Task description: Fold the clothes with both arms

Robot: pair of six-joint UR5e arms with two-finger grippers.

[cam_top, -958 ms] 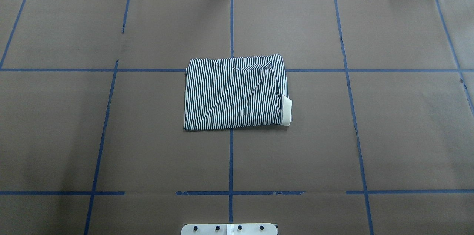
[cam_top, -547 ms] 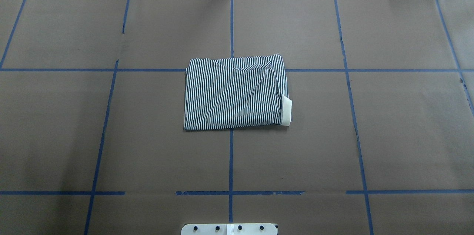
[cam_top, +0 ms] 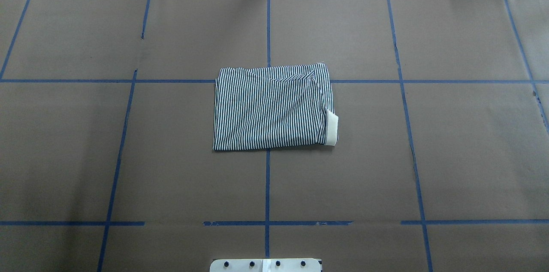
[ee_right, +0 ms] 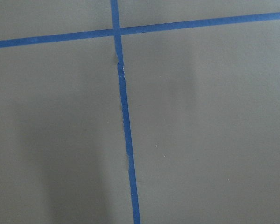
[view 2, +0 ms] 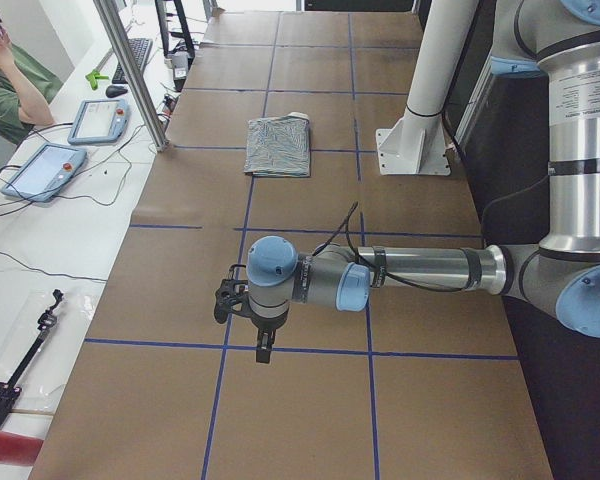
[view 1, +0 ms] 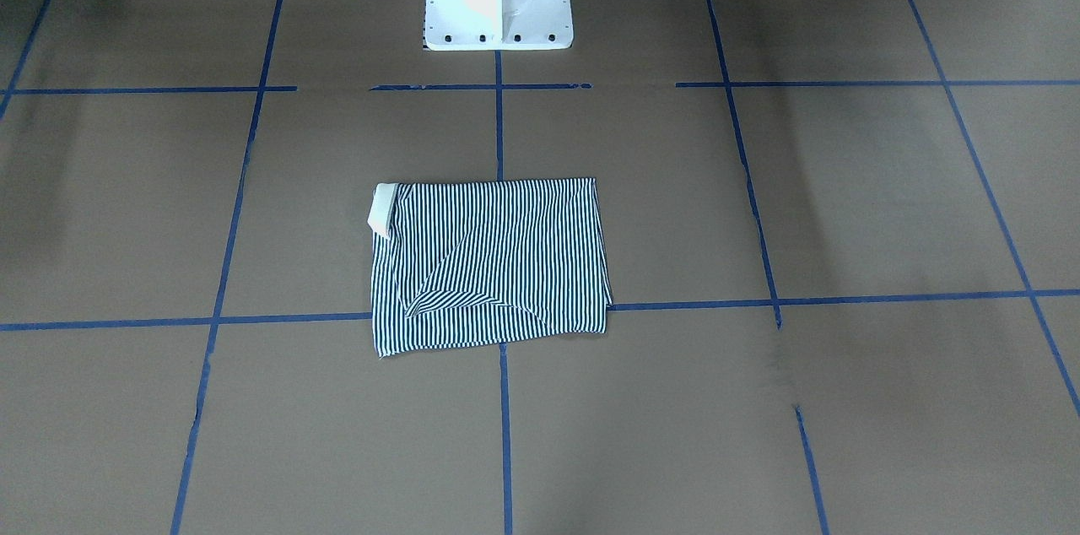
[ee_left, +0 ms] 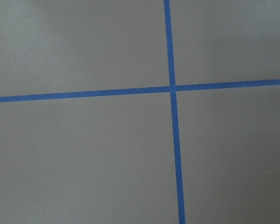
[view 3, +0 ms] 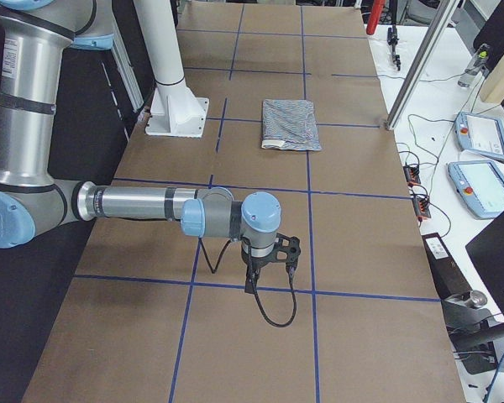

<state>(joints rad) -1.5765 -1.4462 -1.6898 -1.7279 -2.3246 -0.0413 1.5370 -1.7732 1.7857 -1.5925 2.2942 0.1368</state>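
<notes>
Quick rundown. The polo shirt (cam_top: 272, 109) is found folded into a neat rectangle, laid flat straight out in front of the pedestal base (view 1: 498, 3), right across the centre tape line (cam_top: 267, 186). Its four edges are seen lying flat. The only bit sticking out is the cream collar (cam_top: 331, 128), at the corner nearest the base on the robot's right. Open brown paper (cam_top: 429, 156) is left all round the fold, so loads of room is there on every side of it.

The table is covered in that brown paper, marked off in a grid of blue tape, with a few little tears seen along some lines. Beyond the table's far edge from the base, a white bench with two teach pendants (view 2: 45, 170) and cables can be made out, with a person (view 2: 5, 80) seated there.

Both arms are parked well off to either side of the base, far from the shirt. The left arm (view 2: 430, 268) is stretched out level over the paper, its gripper (view 2: 264, 345) pointed straight down above a tape crossing (ee_left: 171, 87). The right arm (view 3: 143, 203) is mirrored, its gripper (view 3: 269, 264) hung over another blue line. Nothing is held by either, as far as can be seen, but whether the fingers are spread or pinched can't be told from these side views.
</notes>
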